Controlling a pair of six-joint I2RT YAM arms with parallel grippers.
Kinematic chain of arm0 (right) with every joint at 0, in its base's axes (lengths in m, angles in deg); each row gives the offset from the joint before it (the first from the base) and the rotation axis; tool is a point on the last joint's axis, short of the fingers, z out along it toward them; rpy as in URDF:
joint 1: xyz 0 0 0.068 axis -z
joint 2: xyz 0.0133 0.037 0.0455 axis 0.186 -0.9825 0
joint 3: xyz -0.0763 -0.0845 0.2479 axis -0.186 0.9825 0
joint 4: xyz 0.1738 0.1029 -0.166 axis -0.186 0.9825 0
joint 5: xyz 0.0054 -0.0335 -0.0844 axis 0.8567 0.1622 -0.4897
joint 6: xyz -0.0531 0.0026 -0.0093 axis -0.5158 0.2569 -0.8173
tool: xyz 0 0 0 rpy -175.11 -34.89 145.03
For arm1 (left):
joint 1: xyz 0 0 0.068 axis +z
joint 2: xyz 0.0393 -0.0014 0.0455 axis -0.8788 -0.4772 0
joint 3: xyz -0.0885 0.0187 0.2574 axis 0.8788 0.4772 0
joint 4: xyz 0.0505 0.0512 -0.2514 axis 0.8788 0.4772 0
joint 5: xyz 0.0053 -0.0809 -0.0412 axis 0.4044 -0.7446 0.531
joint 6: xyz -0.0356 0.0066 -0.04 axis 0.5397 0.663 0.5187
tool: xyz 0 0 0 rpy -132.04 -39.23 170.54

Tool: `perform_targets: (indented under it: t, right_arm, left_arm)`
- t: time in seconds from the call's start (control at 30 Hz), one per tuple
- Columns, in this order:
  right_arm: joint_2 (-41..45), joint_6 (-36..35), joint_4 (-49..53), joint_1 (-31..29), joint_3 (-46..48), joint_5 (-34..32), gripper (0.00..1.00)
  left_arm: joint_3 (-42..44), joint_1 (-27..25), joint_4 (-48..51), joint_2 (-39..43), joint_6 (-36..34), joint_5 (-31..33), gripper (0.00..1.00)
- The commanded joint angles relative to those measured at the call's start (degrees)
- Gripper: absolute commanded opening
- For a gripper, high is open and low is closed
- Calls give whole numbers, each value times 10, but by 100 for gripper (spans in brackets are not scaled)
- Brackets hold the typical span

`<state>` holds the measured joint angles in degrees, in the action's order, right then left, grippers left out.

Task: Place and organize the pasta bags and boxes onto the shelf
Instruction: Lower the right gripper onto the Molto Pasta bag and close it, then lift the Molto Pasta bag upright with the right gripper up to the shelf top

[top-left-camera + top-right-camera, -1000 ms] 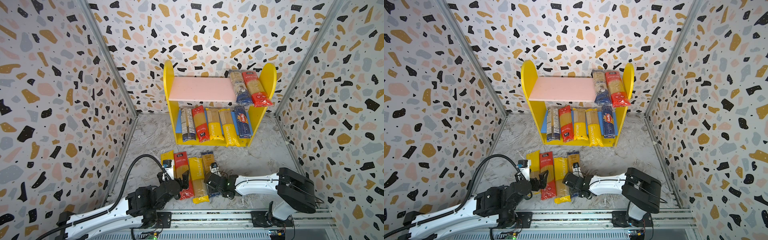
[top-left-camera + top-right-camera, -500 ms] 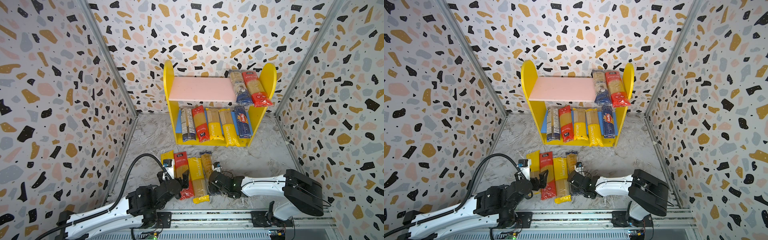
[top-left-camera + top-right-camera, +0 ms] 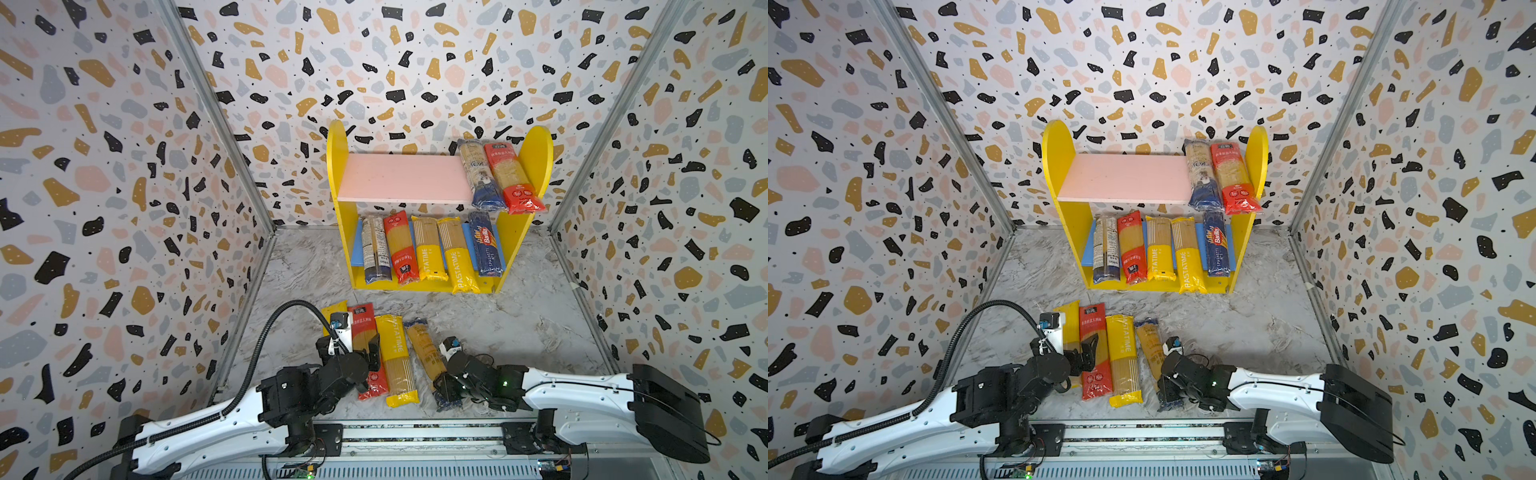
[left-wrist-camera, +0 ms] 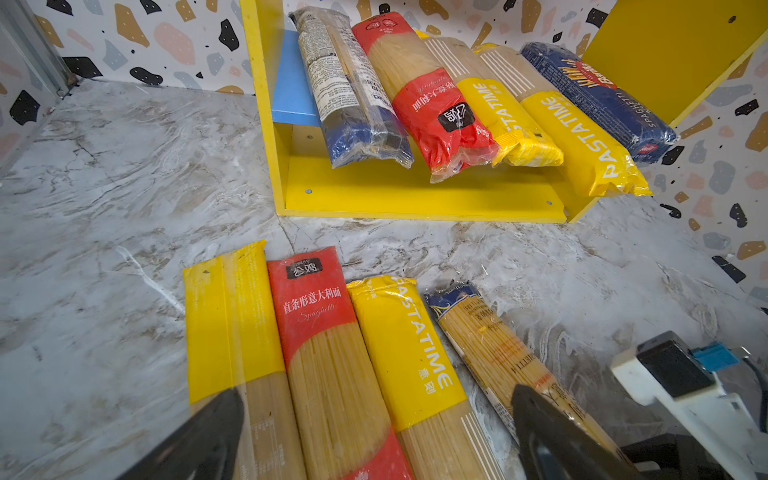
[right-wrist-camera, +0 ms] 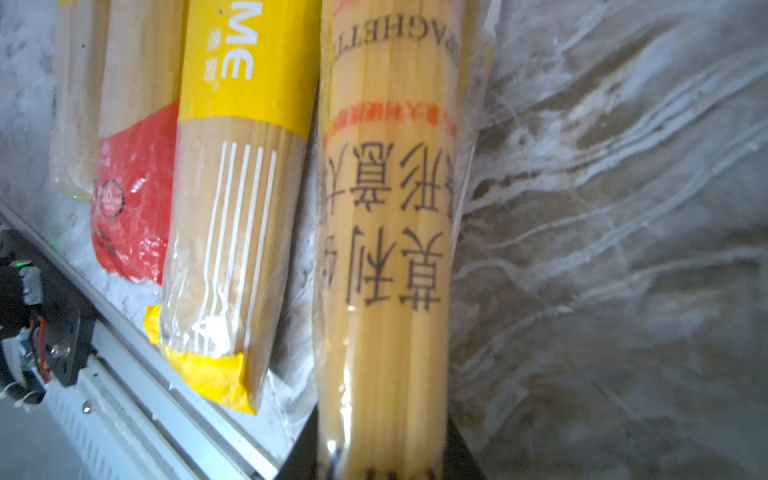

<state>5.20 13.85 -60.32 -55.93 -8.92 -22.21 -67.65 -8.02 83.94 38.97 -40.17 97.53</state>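
Navy-and-clear pack (image 3: pixel 424 349) newly clamped by right gripper (image 5: pixel 380 457) | left gripper (image 4: pixel 376 399) gaping, empty

We're looking into a booth of terrazzo-patterned walls (image 3: pixel 124 166), flecked black, ochre, pink and grey. Metal corner strips (image 3: pixel 221 124) run down both back corners to a grey marble-look tabletop (image 3: pixel 519 324). Along the near edge we've got a ribbed aluminium rail (image 3: pixel 415 432), with a small green-lit circuit board (image 3: pixel 308 473) just below it.
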Motion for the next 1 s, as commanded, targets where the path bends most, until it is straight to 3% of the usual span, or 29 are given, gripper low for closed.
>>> perform_targets:
  t: [0.0, 0.2, 0.6, 0.97]
  right_arm:
    - [67, -12, -48, 9, 13, 34, 11]
    - [151, -15, -44, 25, 27, 64, 11]
    - [217, -50, 58, 26, -53, 66, 10]
    - [218, -123, 154, 26, -216, 42, 10]
  left_arm:
    - [-20, -2, -14, -5, -10, 11, 100]
    - [-38, -2, -10, -20, -12, 17, 100]
    - [-99, -2, 29, -36, -29, 46, 99]
    - [-184, -2, 85, -46, -52, 93, 100]
